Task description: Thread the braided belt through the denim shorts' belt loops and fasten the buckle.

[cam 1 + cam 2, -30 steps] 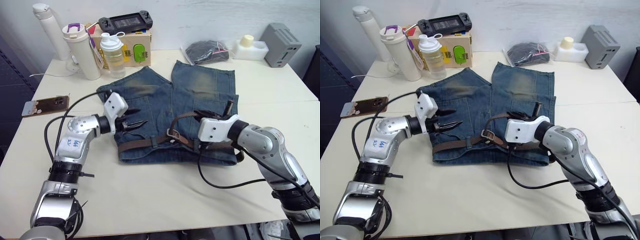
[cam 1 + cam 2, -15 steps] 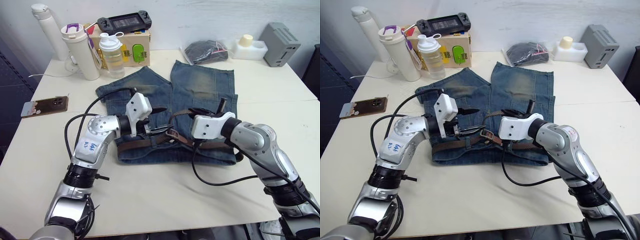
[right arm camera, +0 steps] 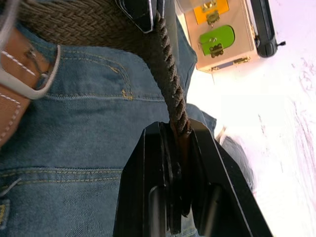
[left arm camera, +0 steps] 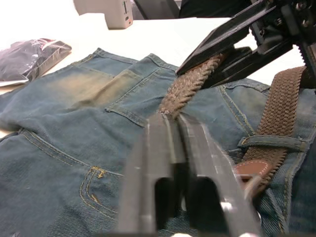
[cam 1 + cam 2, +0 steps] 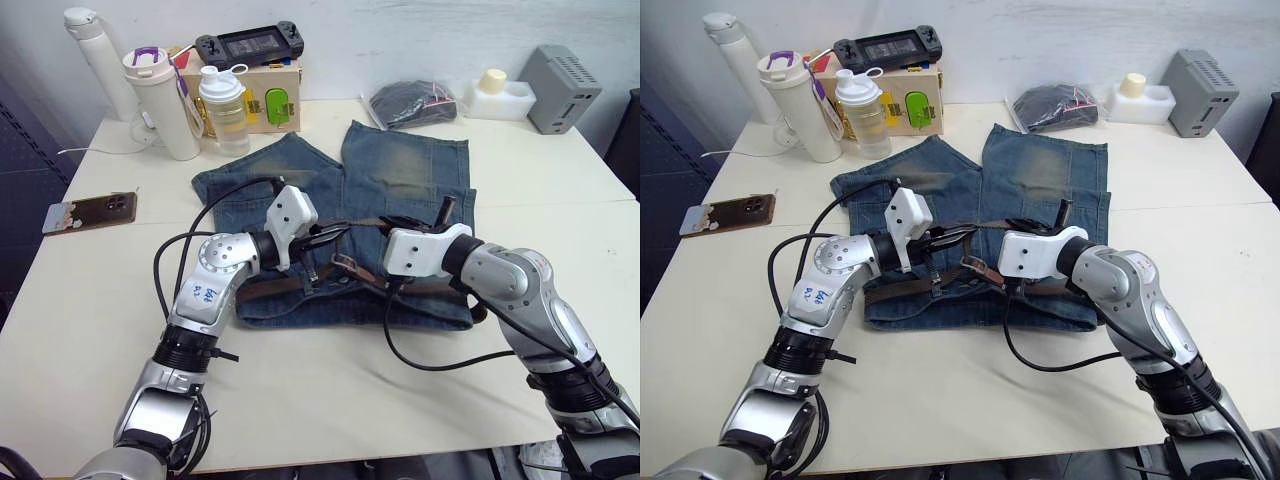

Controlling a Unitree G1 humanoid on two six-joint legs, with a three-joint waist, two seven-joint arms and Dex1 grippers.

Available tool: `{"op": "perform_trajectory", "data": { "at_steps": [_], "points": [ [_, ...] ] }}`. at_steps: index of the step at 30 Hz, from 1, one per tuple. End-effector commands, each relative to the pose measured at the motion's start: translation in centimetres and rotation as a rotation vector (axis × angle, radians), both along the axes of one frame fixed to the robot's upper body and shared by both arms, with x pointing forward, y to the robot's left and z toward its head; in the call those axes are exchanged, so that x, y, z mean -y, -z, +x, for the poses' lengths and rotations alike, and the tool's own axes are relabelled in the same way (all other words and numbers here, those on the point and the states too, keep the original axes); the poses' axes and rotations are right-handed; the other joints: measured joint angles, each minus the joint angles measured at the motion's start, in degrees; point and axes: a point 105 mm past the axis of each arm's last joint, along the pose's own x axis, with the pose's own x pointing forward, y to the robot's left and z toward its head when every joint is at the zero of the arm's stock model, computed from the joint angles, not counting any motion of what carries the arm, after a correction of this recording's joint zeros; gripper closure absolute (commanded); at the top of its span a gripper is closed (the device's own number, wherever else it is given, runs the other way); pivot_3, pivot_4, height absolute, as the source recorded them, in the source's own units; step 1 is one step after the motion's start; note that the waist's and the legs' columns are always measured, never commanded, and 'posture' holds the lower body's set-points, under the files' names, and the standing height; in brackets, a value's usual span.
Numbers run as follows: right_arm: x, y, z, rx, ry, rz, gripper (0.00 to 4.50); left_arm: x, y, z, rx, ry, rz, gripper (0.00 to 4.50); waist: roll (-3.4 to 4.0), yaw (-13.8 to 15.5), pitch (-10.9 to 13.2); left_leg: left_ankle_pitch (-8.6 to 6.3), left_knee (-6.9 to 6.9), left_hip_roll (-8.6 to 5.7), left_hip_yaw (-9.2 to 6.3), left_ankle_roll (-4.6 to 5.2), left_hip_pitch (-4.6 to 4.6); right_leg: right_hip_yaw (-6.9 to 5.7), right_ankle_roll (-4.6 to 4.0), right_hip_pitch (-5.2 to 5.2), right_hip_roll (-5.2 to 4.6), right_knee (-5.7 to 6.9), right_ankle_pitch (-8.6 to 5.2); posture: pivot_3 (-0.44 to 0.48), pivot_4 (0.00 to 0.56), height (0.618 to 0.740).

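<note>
The left tool (image 5: pixel 335 237) has swung in and clamped the braided belt (image 5: pixel 362 226).

Lab – cluttered test table (image 5: pixel 300 400)

lighting: bright, even, diffuse; soft shadows under the arms on the pale table (image 5: pixel 330 400). head views sharp, no strong glare. wrist views: near fingers (image 4: pixel 197 163) blurred, table beyond washed out white; braided belt (image 3: pixel 170 84) weave crisp.

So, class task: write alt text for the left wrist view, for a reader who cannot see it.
Two black fingers pinch a dark-brown braided belt short of its free end above faded blue denim shorts; the other gripper grips the same strap further along.
</note>
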Motion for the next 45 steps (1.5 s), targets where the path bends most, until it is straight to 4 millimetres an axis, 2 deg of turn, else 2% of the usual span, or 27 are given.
{"op": "perform_trajectory", "data": {
  "at_steps": [1, 6, 7, 9, 11, 12, 14, 18, 20, 22, 24, 25, 28, 30, 35, 38, 42, 45],
  "points": [
    [-0.9, -1.6, -0.9, 0.062, -0.048, 0.015, 4.50, 0.2, -0.5, 0.2, 0.025, -0.015, -0.009, 4.44, 0.00, 0.01, 0.00, 0.00, 0.00, 0.00, 0.00, 0.00, 0.00, 0.00, 0.00, 0.00, 0.00, 0.00, 0.00, 0.000, 0.150, 0.682],
    [-0.8, -1.8, -0.9, 0.045, -0.035, 0.067, 4.50, 0.3, -0.9, 0.1, 0.017, -0.021, -0.048, 4.44, 0.00, 0.03, 0.00, 0.00, 0.00, 0.00, 0.00, 0.00, 0.00, 0.00, 0.00, 0.00, -0.01, 0.00, 0.00, 0.000, 0.150, 0.682],
    [-0.5, -1.7, -0.8, 0.013, -0.012, 0.112, 3.54, 0.4, -1.1, 0.0, 0.009, -0.020, -0.067, 4.50, 0.00, 0.02, 0.00, 0.00, 0.00, 0.00, 0.00, 0.00, 0.00, 0.00, 0.00, 0.00, -0.01, 0.00, 0.00, 0.000, 0.150, 0.682],
    [0.3, -1.1, -0.4, -0.057, 0.056, 0.163, 2.85, 0.5, -1.3, -0.2, -0.009, -0.014, -0.104, 4.50, 0.00, 0.02, 0.00, 0.00, 0.00, 0.01, 0.00, 0.00, 0.00, 0.00, 0.00, 0.00, 0.00, 0.00, 0.00, 0.000, 0.150, 0.682],
    [1.8, -0.4, 0.2, -0.107, 0.152, 0.180, 1.75, 0.5, -1.6, -0.5, -0.031, -0.002, -0.148, 4.50, 0.00, 0.15, 0.00, 0.00, 0.01, 0.00, -0.01, 0.00, 0.00, -0.01, 0.00, 0.01, -0.01, 0.01, 0.00, 0.000, 0.150, 0.682],
    [2.4, 0.0, 0.3, -0.131, 0.185, 0.181, 1.37, 0.5, -1.8, -0.6, -0.041, 0.005, -0.167, 4.50, 0.00, 0.16, 0.00, 0.00, 0.02, -0.01, -0.02, 0.00, 0.00, -0.01, 0.00, 0.02, -0.03, 0.00, 0.00, 0.000, 0.150, 0.682],
    [2.8, 0.6, 0.3, -0.184, 0.217, 0.202, 1.37, 0.5, -2.0, -1.0, -0.057, 0.024, -0.196, 4.50, 0.00, 0.14, 0.00, 0.00, 0.04, -0.01, -0.02, 0.00, -0.01, 0.00, 0.00, 0.02, -0.04, 0.01, 0.00, 0.000, 0.150, 0.682],
    [2.3, 0.6, 0.0, -0.252, 0.224, 0.300, 1.37, 0.5, -2.0, -1.5, -0.083, 0.043, -0.228, 4.50, 0.00, 0.02, 0.00, 0.00, 0.01, 0.01, -0.02, 0.00, 0.00, 0.00, 0.00, 0.00, -0.02, 0.01, 0.00, 0.000, 0.150, 0.682],
    [2.0, 0.1, 0.0, -0.257, 0.226, 0.347, 1.85, 0.5, -1.9, -1.6, -0.086, 0.042, -0.227, 4.50, 0.00, -0.10, 0.00, 0.00, 0.00, 0.01, -0.02, 0.00, 0.00, 0.00, 0.00, -0.01, -0.02, 0.01, 0.00, 0.000, 0.150, 0.682],
    [1.0, -0.2, -0.4, -0.294, 0.180, 0.391, 2.65, 0.5, -1.8, -1.8, -0.091, 0.048, -0.226, 4.50, 0.01, -0.07, 0.00, 0.00, -0.02, 0.01, -0.01, 0.00, 0.01, 0.01, 0.00, -0.01, -0.01, 0.01, 0.00, 0.000, 0.150, 0.682],
    [-1.8, -0.2, -2.0, -0.405, 0.050, 0.457, 3.38, 0.7, -1.7, -2.1, -0.101, 0.063, -0.228, 4.50, 0.01, -0.08, 0.00, 0.00, -0.01, 0.01, -0.02, 0.00, 0.01, 0.01, 0.00, -0.02, -0.01, 0.01, 0.00, 0.000, 0.150, 0.682],
    [-2.9, 0.1, -2.7, -0.462, 0.014, 0.486, 3.97, 0.7, -1.7, -2.2, -0.102, 0.069, -0.226, 4.50, 0.01, -0.08, 0.00, 0.00, -0.01, 0.01, -0.02, -0.01, 0.01, 0.01, 0.00, -0.01, -0.01, 0.00, 0.00, 0.000, 0.150, 0.682],
    [-4.4, 1.5, -3.6, -0.559, -0.007, 0.478, 3.97, 0.7, -1.7, -2.4, -0.104, 0.073, -0.227, 4.50, 0.01, -0.09, 0.00, 0.00, -0.02, 0.02, -0.04, -0.01, 0.01, 0.01, 0.00, -0.02, -0.01, 0.01, 0.00, 0.000, 0.150, 0.682],
    [-4.8, 2.9, -3.6, -0.597, 0.016, 0.454, 3.97, 0.7, -2.0, -2.5, -0.101, 0.077, -0.236, 4.50, 0.01, 0.12, 0.00, 0.00, 0.00, -0.01, -0.04, 0.00, 0.01, 0.01, 0.00, -0.01, -0.03, 0.01, 0.00, 0.000, 0.150, 0.682],
    [-4.4, 6.4, -2.8, -0.663, 0.125, 0.360, 3.97, 0.4, -2.4, -2.9, -0.086, 0.072, -0.241, 4.50, 0.01, -0.05, 0.00, 0.00, 0.01, -0.07, -0.07, 0.00, 0.02, 0.03, 0.00, 0.00, -0.05, 0.03, 0.00, 0.000, 0.150, 0.682],
    [-4.1, 7.9, -3.2, -0.697, 0.131, 0.284, 3.97, -0.4, -2.1, -3.2, -0.080, 0.054, -0.212, 4.50, 0.01, -0.09, -0.01, 0.00, -0.06, -0.05, -0.06, 0.00, 0.03, 0.03, -0.01, -0.03, -0.04, 0.04, 0.00, 0.000, 0.150, 0.682],
    [-3.5, 9.0, -4.4, -0.742, 0.114, 0.208, 3.97, -4.3, 0.5, -3.3, -0.116, -0.072, -0.134, 4.50, 0.02, -0.01, -0.04, 0.00, -0.04, -0.06, -0.07, 0.00, 0.14, 0.03, -0.01, 0.09, -0.07, 0.01, 0.00, 0.000, 0.150, 0.682],
    [-3.3, 8.9, -4.4, -0.739, 0.111, 0.209, 3.97, -6.1, 1.8, -4.0, -0.144, -0.136, -0.124, 4.50, 0.03, 0.14, -0.06, -0.01, -0.09, -0.05, -0.09, 0.00, 0.17, 0.08, -0.02, 0.12, -0.07, -0.05, -0.01, 0.000, 0.150, 0.682]
  ]
}}
